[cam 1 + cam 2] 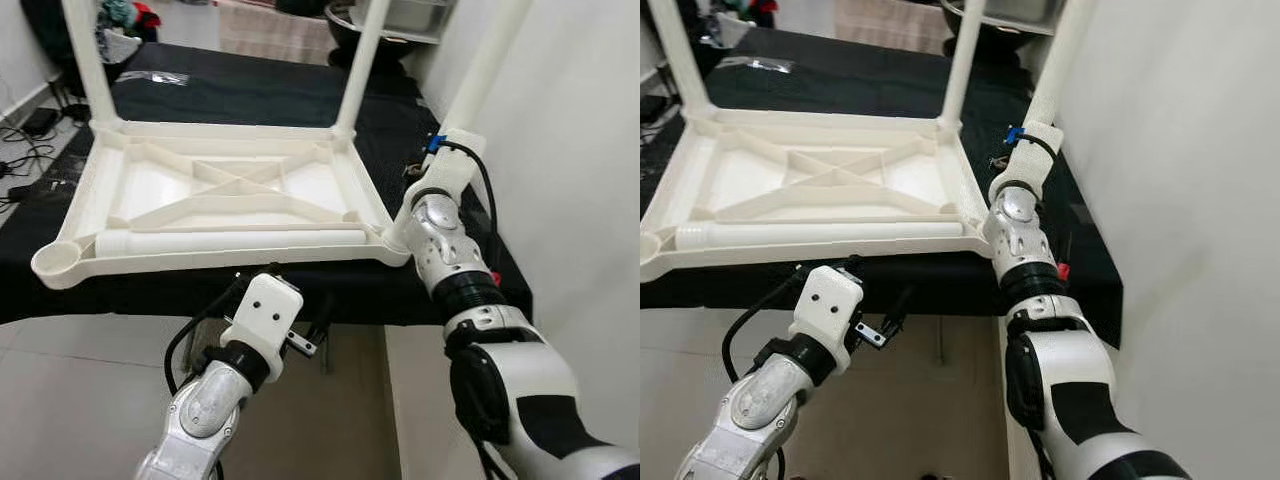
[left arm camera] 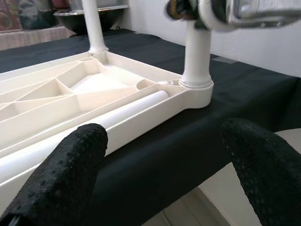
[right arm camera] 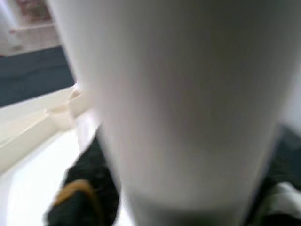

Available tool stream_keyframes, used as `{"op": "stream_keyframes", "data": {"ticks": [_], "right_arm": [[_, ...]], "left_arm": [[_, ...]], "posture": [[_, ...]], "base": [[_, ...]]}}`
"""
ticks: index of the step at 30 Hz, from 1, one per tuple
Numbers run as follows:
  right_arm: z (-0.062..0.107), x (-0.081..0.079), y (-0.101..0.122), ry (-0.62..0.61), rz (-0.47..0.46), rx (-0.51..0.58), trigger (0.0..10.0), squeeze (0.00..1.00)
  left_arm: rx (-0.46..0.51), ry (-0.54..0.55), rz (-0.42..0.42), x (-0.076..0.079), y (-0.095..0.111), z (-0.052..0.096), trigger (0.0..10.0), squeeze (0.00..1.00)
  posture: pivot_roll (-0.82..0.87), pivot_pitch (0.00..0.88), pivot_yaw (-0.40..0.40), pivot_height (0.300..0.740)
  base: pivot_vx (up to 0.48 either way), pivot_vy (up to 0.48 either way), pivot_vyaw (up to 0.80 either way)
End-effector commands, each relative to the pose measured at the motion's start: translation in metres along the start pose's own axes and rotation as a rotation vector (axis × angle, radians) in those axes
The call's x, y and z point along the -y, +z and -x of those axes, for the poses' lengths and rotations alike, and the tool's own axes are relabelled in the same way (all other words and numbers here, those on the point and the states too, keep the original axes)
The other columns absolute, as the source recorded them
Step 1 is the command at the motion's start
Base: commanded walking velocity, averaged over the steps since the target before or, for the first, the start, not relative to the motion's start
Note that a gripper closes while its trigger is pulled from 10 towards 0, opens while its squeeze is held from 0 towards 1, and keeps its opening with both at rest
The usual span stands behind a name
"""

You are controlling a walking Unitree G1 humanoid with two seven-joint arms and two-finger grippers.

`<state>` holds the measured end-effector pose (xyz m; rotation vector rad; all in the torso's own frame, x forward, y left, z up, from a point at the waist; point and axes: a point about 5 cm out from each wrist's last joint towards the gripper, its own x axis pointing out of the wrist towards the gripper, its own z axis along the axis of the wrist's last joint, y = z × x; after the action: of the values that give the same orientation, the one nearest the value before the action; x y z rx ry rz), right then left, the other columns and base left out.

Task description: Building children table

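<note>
A white plastic children's table [image 1: 230,262] lies upside down on a black-covered surface. Three legs stand upright in its corners: far left [image 1: 85,50], far right [image 1: 362,55] and near right [image 1: 485,70]. A loose leg [image 1: 230,241] lies inside the top along the near rim. The near-left corner socket [image 1: 57,258] holds nothing. My right gripper [image 1: 452,148] is shut on the near-right leg, a little above its socket; that leg [image 3: 188,103] is blurred and very close in the right wrist view. My left gripper [image 2: 164,155] is open, low in front of the near rim.
The black surface [image 1: 300,100] extends behind the table and ends at a front edge above a tiled floor [image 1: 80,400]. A white wall [image 1: 580,150] runs close on the right. A dark metal bowl [image 1: 350,25] sits at the back. Cables [image 1: 30,150] lie at the far left.
</note>
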<state>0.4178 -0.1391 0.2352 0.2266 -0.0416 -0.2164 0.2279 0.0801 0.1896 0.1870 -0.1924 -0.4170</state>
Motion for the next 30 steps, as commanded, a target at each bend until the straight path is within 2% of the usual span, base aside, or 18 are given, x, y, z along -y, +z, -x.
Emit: {"op": "stream_keyframes", "data": {"ticks": [1,2,3,5,8,9,11,13,15,18,19,20,23,26,27,28,29,30], "right_arm": [[0.002,-0.009,-0.002,0.067,-0.017,0.010,10.0,1.00],[0.004,-0.018,0.000,0.139,-0.013,0.036,10.0,0.00],[0.006,-0.024,0.001,0.173,-0.009,0.053,10.0,0.00],[0.006,-0.024,0.001,0.173,-0.009,0.053,10.0,0.00],[0.016,-0.047,0.001,0.519,-0.117,0.015,10.0,0.00],[0.019,-0.051,0.002,0.641,-0.114,0.014,10.0,0.00],[0.019,-0.051,0.002,0.641,-0.114,0.014,10.0,0.00],[0.026,-0.050,0.004,0.869,-0.069,0.022,10.0,0.00],[0.026,-0.050,0.004,0.869,-0.069,0.022,10.0,0.00],[0.040,-0.047,0.008,1.166,-0.010,0.022,10.0,0.00],[0.040,-0.047,0.008,1.166,-0.010,0.022,10.0,0.00],[0.046,-0.047,0.007,1.271,0.015,0.006,10.0,0.00],[0.058,-0.047,0.003,1.437,0.057,-0.029,10.0,0.00],[0.062,-0.049,-0.001,1.504,0.088,-0.048,10.0,0.00],[0.061,-0.052,-0.002,1.498,0.094,-0.050,7.1,0.00],[0.061,-0.052,-0.002,1.498,0.094,-0.050,7.1,0.00],[0.060,-0.054,-0.002,1.491,0.095,-0.052,0.0,0.00],[0.055,-0.057,-0.001,1.426,0.110,-0.030,0.0,0.00]], "left_arm": [[0.001,-0.012,0.007,0.004,0.000,0.001,10.0,0.00],[0.001,-0.014,0.007,0.004,-0.001,0.001,10.0,0.00],[0.001,-0.014,0.007,0.005,-0.001,0.001,10.0,0.00],[0.001,-0.014,0.007,0.005,-0.001,0.001,10.0,0.00],[0.002,-0.012,0.006,0.005,-0.001,0.001,10.0,0.00],[0.002,-0.013,0.005,0.005,-0.001,0.001,10.0,0.00],[0.002,-0.013,0.005,0.005,-0.001,0.001,10.0,0.00],[0.005,-0.015,0.006,0.005,-0.001,0.001,10.0,0.00],[0.005,-0.015,0.006,0.005,-0.001,0.001,10.0,0.00],[0.009,-0.018,0.007,0.006,0.000,0.000,10.0,0.00],[0.009,-0.018,0.007,0.006,0.000,0.000,10.0,0.00],[0.010,-0.018,0.007,0.006,0.000,0.000,10.0,0.00],[0.011,-0.017,0.006,0.006,0.001,0.000,10.0,0.00],[0.012,-0.015,0.008,0.005,0.001,0.001,10.0,0.00],[0.012,-0.015,0.008,0.006,0.001,0.001,10.0,0.00],[0.012,-0.015,0.008,0.006,0.001,0.001,10.0,0.00],[0.012,-0.016,0.008,0.006,0.001,0.002,10.0,0.00],[0.013,-0.016,0.008,0.006,0.002,0.002,10.0,0.00]], "posture": [[0.11,0.142,-0.169,0.740],[0.11,0.136,-0.171,0.740],[0.12,0.136,-0.172,0.740],[0.12,0.136,-0.172,0.740],[0.11,0.131,-0.170,0.740],[0.11,0.128,-0.171,0.740],[0.11,0.128,-0.171,0.740],[0.11,0.125,-0.171,0.740],[0.11,0.125,-0.171,0.740],[0.11,0.122,-0.171,0.740],[0.11,0.122,-0.171,0.740],[0.12,0.125,-0.173,0.740],[0.12,0.129,-0.173,0.740],[0.12,0.129,-0.172,0.740],[0.12,0.129,-0.172,0.740],[0.12,0.129,-0.172,0.740],[0.12,0.129,-0.172,0.740],[0.12,0.132,-0.175,0.740]], "base": [[0.000,0.000,0.00],[0.000,0.000,0.00],[0.000,0.000,0.00],[0.000,0.000,0.00],[0.000,0.000,0.00],[0.000,0.000,0.00],[0.000,0.000,0.00],[0.000,0.000,0.00],[0.000,0.000,0.00],[0.000,0.000,0.00],[0.000,0.000,0.00],[0.000,0.000,0.00],[0.000,0.000,0.00],[0.000,0.000,0.00],[0.000,0.000,0.00],[0.000,0.000,0.00],[0.000,0.000,0.00],[0.000,0.000,0.00]]}}
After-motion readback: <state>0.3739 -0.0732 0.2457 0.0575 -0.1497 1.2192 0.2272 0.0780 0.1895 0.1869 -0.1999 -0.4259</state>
